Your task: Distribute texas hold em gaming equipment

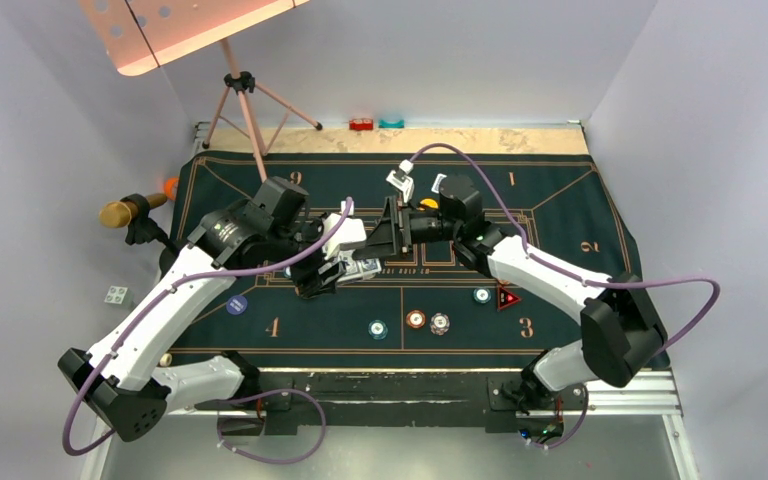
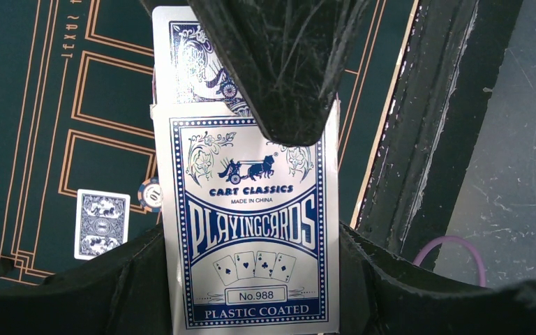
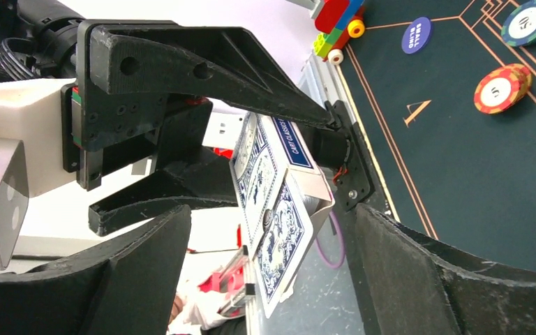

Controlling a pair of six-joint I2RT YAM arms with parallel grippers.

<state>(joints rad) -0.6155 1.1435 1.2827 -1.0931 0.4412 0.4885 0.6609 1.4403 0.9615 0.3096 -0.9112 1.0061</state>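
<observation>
Left pincer point(image 1: 338, 268): it was closed on the card box point(image 2: 251, 223), one finger on each narrow side.
Right pincer point(image 3: 272, 276): its jaws were wide apart and held nothing. One finger stood at each side of the box's open end, and I saw no contact.
Place of the box: it was lifted over the middle of the green mat point(image 1: 560, 330), between my two wrists.
Cards point(image 3: 283, 241): some of them stuck out of the open end, toward my right pincer.
Handling, my judgement: a plastic-coated card was light, thin and slippery. It bent easily, and two could come out together. The box was light but soft, so a hard squeeze would have pinched the cards inside.
Where to take hold, my judgement: on the free end of the top card, across its flat faces, then a straight pull along the box.
Count of boxes: one.
Count of loose cards on the mat: one loose card point(image 2: 101, 223), face down.
Count of striped chips point(image 1: 416, 319): four in the top view, namely two teal, one orange and one white-red.
Count of discs: one blue disc point(image 1: 237, 305). Perhaps also one yellow disc point(image 1: 428, 204), half hidden behind my right wrist.
Count of markers: one red triangle point(image 1: 507, 297).
</observation>
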